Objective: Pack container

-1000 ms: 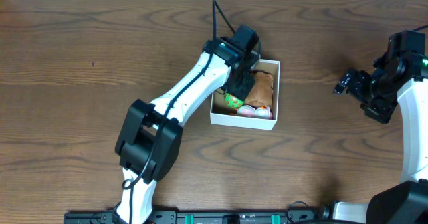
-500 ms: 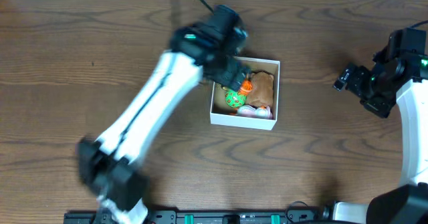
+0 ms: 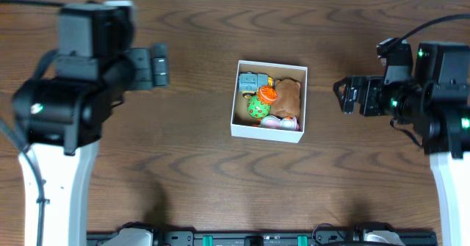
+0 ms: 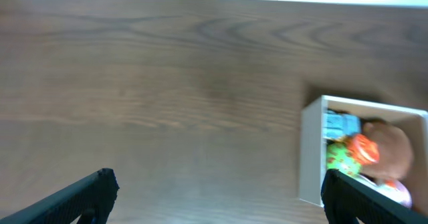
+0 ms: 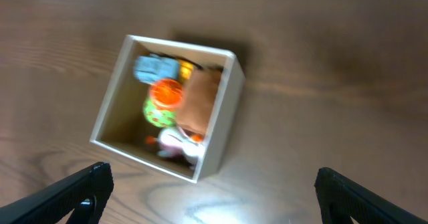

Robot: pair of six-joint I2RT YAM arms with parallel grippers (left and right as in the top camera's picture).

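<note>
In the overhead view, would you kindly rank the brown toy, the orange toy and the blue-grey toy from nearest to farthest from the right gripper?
Measured from the right gripper:
1. Brown toy, on the right side of the container, closest to the gripper.
2. Orange toy, near the middle of the box.
3. Blue-grey toy, in the far left corner, farthest away.

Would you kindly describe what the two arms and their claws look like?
The left arm and right arm have white links, black joint housings and small green lights. The left claw and right claw are black, two-fingered. Black cables trail off each arm.
</note>
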